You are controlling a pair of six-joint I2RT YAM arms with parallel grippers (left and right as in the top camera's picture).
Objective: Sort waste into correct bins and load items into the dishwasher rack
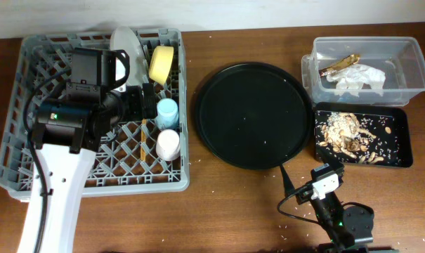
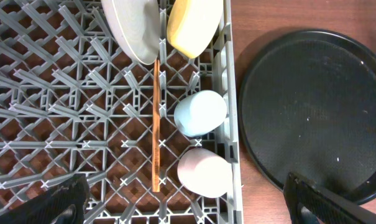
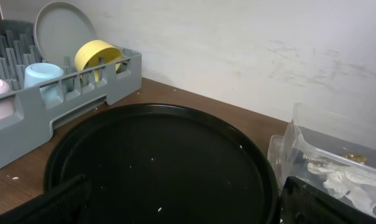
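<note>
The grey dishwasher rack [image 1: 29,70] holds the pale plate [image 1: 126,46], yellow bowl [image 1: 161,65], light-blue cup [image 1: 167,112], pink cup [image 1: 168,144] and wooden chopsticks [image 1: 142,140]. My left gripper [image 1: 147,100] hovers over the rack, open and empty. In the left wrist view it [image 2: 188,205] is above the pink cup [image 2: 203,172] and the chopsticks [image 2: 156,124]. The clear tub [image 1: 416,67] holds the wrapper [image 1: 340,65] and tissue [image 1: 360,79]. The shallow black tray [image 1: 402,133] holds food scraps [image 1: 345,133]. My right gripper [image 1: 296,184] is open and empty at the table's front.
A large round black tray [image 1: 251,116] with a few crumbs lies between the rack and the bins. The right wrist view looks across it [image 3: 163,155] toward the rack [image 3: 113,81] and the clear tub [image 3: 312,149]. Crumbs dot the wooden table.
</note>
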